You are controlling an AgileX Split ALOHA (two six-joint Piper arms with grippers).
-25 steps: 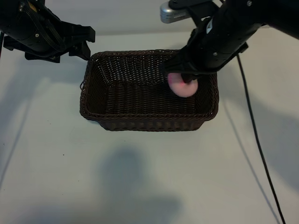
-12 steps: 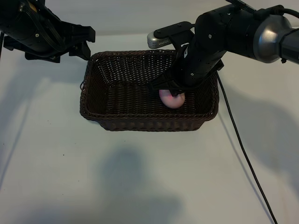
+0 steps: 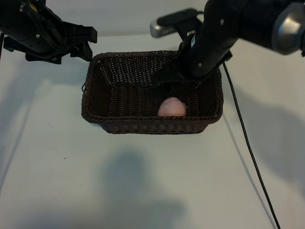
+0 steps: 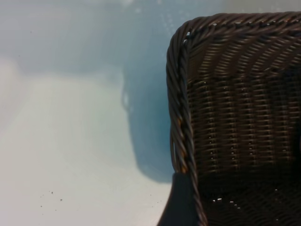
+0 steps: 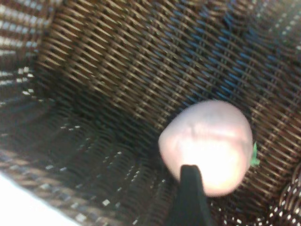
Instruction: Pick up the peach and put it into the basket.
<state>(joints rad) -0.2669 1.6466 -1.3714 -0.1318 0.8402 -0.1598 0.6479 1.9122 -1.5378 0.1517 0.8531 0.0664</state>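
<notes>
the peach (image 3: 172, 107) lies on the floor of the basket (image 3: 95, 76), near its front wall and right of middle; it is nearly round with no clear long axis, and in my right wrist view its green stem (image 5: 254, 155) points sideways; my right gripper (image 3: 177, 76) hangs above it inside the basket, arm bent down over the far rim, holding nothing, and i cannot tell how wide its jaws stand; my left gripper (image 3: 82, 44) sits parked by the far left corner, jaws wide, empty.

Plain white tabletop (image 3: 143, 181) w/ soft grey shadows at 6 and 9 o'clock; black cable (image 3: 248, 152) trailing toward 4 o'clock.
</notes>
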